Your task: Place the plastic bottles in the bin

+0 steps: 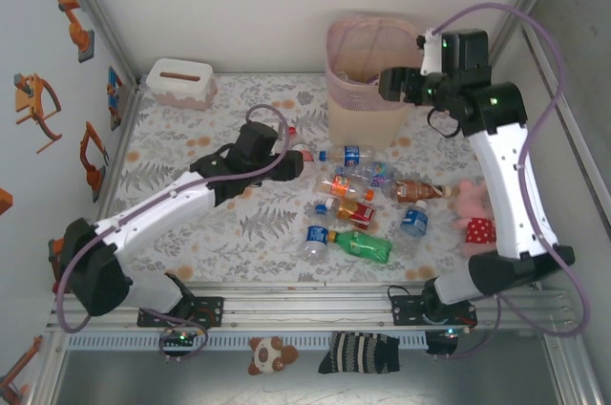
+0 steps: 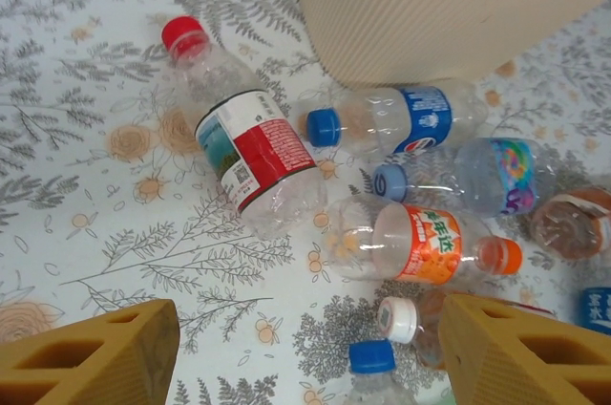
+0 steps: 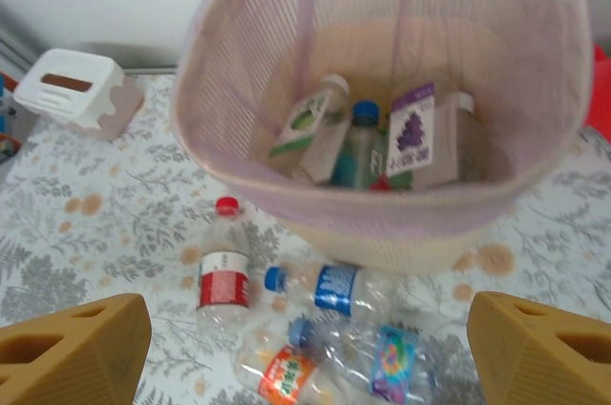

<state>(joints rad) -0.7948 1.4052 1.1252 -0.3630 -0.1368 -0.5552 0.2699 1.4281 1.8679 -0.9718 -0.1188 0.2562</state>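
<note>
Right wrist view reveals bottles inside bin; overhead, contents indistinct.

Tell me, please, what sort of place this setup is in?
Probably a robotics lab test cell rather than a home: plain white panel walls, the left arm and right arm bolted to an aluminium rail, and a floral tablecloth strewn with plastic bottles beside a bin.
</note>
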